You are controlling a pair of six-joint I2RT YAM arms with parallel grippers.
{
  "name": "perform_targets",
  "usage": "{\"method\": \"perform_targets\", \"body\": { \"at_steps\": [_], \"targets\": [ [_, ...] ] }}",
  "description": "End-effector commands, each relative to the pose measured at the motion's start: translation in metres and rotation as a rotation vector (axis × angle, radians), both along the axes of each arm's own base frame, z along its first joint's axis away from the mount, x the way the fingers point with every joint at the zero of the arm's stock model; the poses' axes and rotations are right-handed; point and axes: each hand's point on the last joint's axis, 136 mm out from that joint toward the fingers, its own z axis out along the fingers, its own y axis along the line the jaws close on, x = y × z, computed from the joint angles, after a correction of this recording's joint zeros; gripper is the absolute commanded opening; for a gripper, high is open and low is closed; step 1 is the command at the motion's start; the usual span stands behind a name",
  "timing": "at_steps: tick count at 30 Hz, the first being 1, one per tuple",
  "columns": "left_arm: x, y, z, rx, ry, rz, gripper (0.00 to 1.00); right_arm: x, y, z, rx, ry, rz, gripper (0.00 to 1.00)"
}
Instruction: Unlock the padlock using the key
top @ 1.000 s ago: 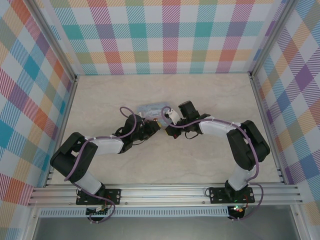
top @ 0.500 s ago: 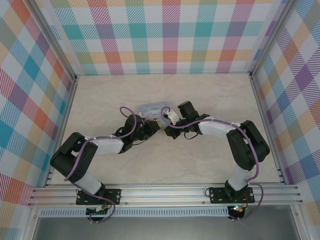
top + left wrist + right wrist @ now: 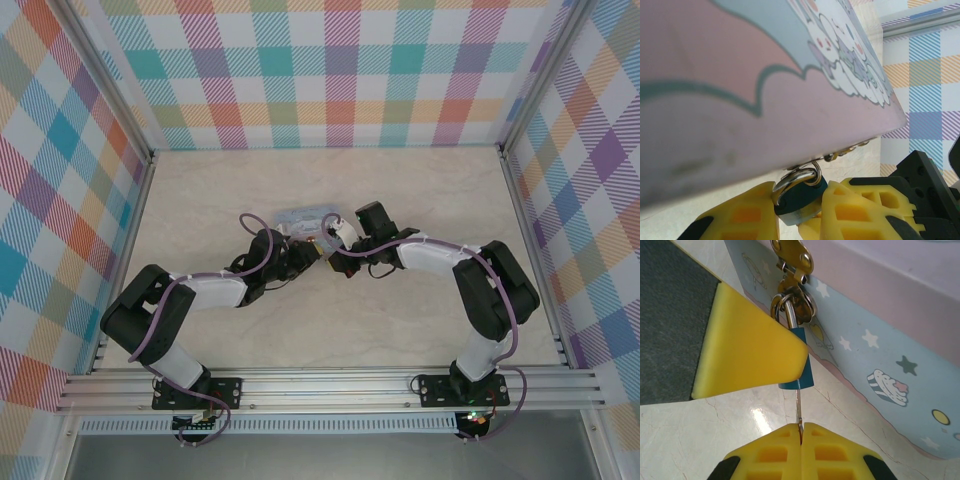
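From above, the left pincer (image 3: 305, 257) and the right pincer (image 3: 335, 262) meet mid-desk (image 3: 420, 190), with the tin (image 3: 305, 214) at their 12 o'clock. In the left wrist view, the left pincer is clenched on the padlock (image 3: 797, 197), which hangs beneath the tin. In the right wrist view, the right pincer grasps the key (image 3: 798, 407) at the padlock's 6 o'clock, the key touching its underside.

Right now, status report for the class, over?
Left pincer shut on padlock. Right pincer shut on key, key up against padlock's base. Tin close behind.
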Motion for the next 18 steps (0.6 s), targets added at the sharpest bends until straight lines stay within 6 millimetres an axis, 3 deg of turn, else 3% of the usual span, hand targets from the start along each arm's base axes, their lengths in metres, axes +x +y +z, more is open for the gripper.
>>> {"method": "perform_targets", "body": {
  "at_steps": [1,8,18],
  "targets": [
    [-0.005,-0.01,0.008,-0.033,-0.009,-0.037,0.0,0.007,0.017,0.036,0.094,-0.079,0.04,0.01],
    [-0.005,-0.01,0.007,-0.034,-0.006,-0.038,0.0,0.007,0.015,0.04,0.093,-0.089,0.038,0.01],
    [-0.009,-0.014,0.014,-0.066,0.001,-0.06,0.0,0.026,0.021,0.046,0.122,-0.179,0.007,0.01]
  ]
}}
